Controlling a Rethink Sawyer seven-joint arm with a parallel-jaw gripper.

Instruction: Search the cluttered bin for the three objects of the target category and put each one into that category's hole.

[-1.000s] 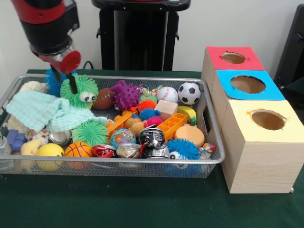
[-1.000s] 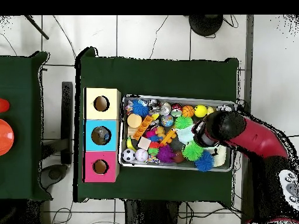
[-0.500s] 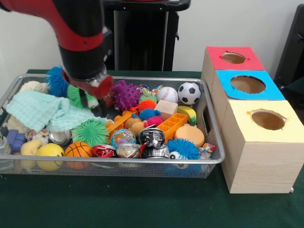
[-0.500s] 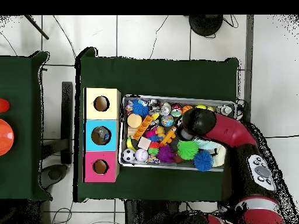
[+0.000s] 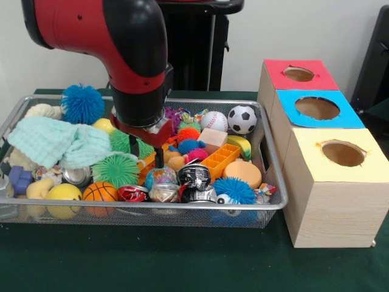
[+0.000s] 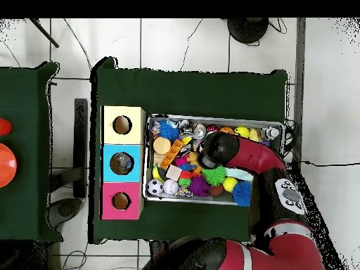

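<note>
Hovering mid-bin with gripper fingers apart and empty, something already visible in the blue box's hole.

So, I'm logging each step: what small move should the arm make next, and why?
Probably lower straight down a little. The gripper hangs over the middle of the bin, its fingers apart and holding nothing, just above the multicoloured ball, so it cannot grasp anything yet.
</note>
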